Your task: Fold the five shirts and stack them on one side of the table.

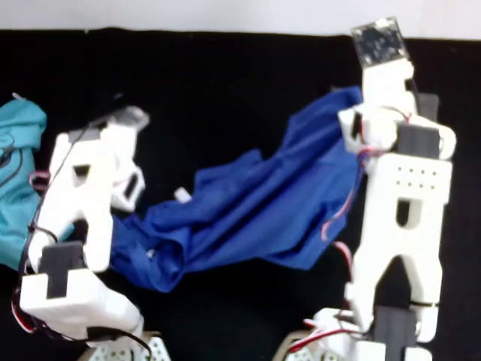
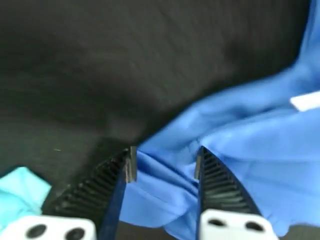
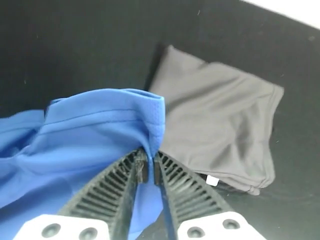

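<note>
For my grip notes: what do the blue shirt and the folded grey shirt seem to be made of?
The royal-blue shirt looks like thin, smooth knit cloth, perhaps synthetic: it drapes in soft folds, with a stitched hem. The folded dark grey shirt looks like similar soft, matte cloth, gently creased. The fibre itself cannot be told.

We count shirts: three. One blue shirt (image 1: 255, 210), one teal shirt (image 1: 16, 173), one grey shirt (image 3: 225, 125).
Arms: two, left arm (image 1: 75, 203) and right arm (image 1: 406, 195).
Grippers: two, left gripper (image 2: 165, 162) and right gripper (image 3: 150, 167).
Table (image 1: 225, 75): one.
</note>
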Controlling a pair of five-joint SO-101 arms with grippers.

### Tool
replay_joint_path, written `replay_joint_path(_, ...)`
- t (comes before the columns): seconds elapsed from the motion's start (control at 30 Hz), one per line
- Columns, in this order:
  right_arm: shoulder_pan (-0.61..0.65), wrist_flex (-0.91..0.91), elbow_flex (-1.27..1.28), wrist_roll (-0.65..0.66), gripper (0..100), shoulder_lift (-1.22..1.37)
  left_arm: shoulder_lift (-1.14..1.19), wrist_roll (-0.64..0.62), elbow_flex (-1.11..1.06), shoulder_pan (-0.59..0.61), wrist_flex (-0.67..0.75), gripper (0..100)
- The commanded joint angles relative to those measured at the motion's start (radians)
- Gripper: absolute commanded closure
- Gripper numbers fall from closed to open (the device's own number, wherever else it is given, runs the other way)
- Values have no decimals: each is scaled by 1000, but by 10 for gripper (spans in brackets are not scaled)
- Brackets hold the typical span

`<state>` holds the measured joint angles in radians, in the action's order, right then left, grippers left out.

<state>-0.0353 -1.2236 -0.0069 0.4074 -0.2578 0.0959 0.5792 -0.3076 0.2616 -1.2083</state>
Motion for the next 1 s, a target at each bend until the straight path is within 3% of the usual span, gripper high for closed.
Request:
replay_joint_path(0.0, -13, 31, -59, -14, 993, 12, 12, -61, 186, 12, -48, 808)
replay_joint_path(0.13, -13, 31, -61, -14, 993, -7, 41, -94, 314, 5, -132, 808)
replay_joint_path(0.3, -13, 31, -61, -12, 993, -19, 54, -117, 378, -82, -442, 807)
replay_joint_path(0.37, -13, 31, -61, -12, 993, -19, 54, -117, 348, -96, -474, 806)
replay_joint_path(0.57, -13, 31, -61, -12, 993, -19, 54, -112, 188, -122, -382, 806)
replay_joint_path(0.77, -18, 27, -61, -8, 993, -19, 56, -68, 47, -130, -190, 806)
replay_joint_path(0.97, -58, 30, -61, -6, 993, -19, 73, -61, -30, -102, -121, 806)
